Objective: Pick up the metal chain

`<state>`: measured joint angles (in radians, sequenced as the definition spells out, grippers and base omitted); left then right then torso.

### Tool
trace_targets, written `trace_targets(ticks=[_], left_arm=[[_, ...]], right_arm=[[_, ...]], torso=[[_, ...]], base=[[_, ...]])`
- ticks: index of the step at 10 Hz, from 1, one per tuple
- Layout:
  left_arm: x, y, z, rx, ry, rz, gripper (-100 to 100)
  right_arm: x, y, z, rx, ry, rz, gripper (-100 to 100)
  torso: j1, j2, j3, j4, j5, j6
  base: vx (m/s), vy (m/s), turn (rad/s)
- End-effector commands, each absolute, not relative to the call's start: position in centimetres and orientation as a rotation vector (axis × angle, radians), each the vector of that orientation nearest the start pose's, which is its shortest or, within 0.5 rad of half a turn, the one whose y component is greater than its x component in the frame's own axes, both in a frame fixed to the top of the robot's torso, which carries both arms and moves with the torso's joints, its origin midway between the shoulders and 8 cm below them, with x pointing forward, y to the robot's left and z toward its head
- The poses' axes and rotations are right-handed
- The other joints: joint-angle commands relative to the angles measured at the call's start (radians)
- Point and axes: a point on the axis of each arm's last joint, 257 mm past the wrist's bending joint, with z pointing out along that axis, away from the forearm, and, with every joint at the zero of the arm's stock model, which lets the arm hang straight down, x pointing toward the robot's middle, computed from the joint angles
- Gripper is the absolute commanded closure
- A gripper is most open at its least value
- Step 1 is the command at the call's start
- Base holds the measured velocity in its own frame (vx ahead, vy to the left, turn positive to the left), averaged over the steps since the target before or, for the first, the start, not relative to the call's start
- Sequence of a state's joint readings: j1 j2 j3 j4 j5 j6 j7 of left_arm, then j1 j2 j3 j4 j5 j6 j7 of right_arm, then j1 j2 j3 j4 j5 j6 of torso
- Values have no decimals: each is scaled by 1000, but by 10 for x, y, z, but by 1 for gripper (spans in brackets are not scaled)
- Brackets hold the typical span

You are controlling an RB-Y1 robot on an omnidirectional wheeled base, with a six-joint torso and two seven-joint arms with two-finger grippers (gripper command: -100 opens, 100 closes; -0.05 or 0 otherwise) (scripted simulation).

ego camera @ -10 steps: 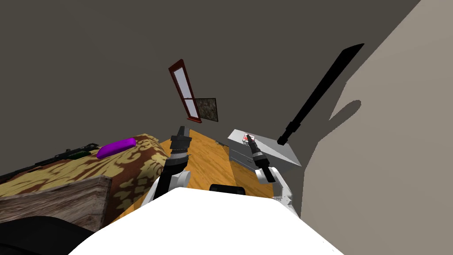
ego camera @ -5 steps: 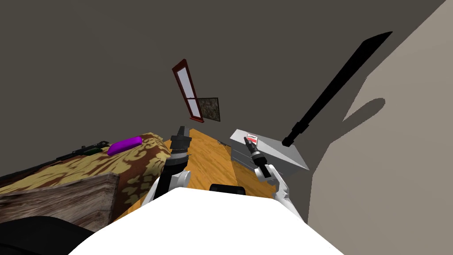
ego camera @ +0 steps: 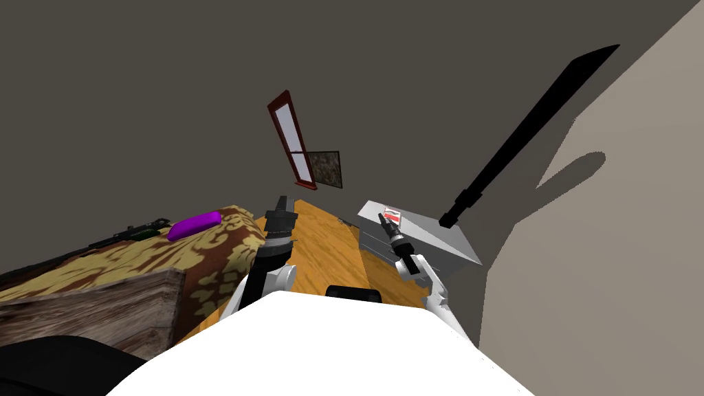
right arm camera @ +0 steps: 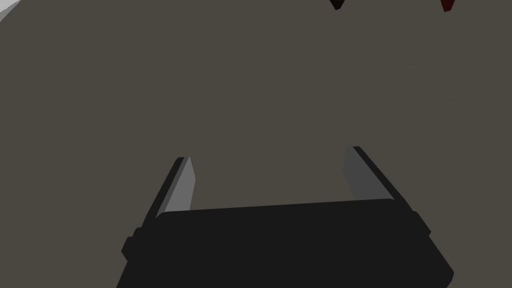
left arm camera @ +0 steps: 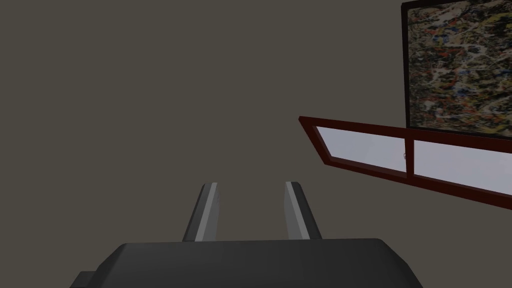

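Chain indistinct; right hand (ego camera: 382,217) over cabinet (ego camera: 427,238)

A small red-and-white item (ego camera: 393,212) on the grey drawer cabinet (ego camera: 440,242) sits partly behind the right gripper (ego camera: 381,217) and is too small to identify. So is a dark speck (ego camera: 339,221) on the orange wooden floor (ego camera: 320,240). The speckled framed painting (left arm camera: 457,65) and the red-framed window (left arm camera: 415,157) run off the left wrist view's edge, and two pointed tips, one dark (right arm camera: 337,4) and one red (right arm camera: 447,4), are cut by the right wrist view's edge.
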<state>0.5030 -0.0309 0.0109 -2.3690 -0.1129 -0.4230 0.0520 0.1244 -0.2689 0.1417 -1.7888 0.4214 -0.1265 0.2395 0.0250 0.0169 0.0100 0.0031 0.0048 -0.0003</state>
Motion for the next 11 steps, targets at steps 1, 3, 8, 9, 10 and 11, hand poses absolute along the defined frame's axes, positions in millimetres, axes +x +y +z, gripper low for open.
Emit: trace_targets(ticks=[1, 3, 8, 9, 10, 11], left_arm=[[339, 273, 48, -624, 629, -1261, 0], [339, 273, 48, -625, 629, -1261, 0], [339, 273, 48, -625, 629, -1261, 0], [339, 273, 48, -624, 629, -1261, 0], [339, 273, 48, -624, 629, -1261, 0], [339, 273, 48, -624, 629, -1261, 0]], right_arm=[[499, -201, -164, 305, 1422, 725, -100], [499, -201, -164, 305, 1422, 725, -100], [508, -221, -182, 228, 1496, 562, -100], [508, -221, -182, 228, 1496, 562, -100], [508, -221, -182, 228, 1496, 562, -100], [508, -221, -182, 228, 1496, 562, -100]], torso=[[0, 0, 0, 0, 0, 0], [1, -1, -1, 0, 0, 0], [2, -2, -1, -1, 1, 0], [2, -2, -1, 0, 0, 0], [1, -1, -1, 0, 0, 0], [1, -1, 0, 0, 0, 0]], base=[[0, 0, 0], [7, 7, 23], [15, 16, 51], [7, 7, 22], [0, 0, 0], [-6, -6, -21]])
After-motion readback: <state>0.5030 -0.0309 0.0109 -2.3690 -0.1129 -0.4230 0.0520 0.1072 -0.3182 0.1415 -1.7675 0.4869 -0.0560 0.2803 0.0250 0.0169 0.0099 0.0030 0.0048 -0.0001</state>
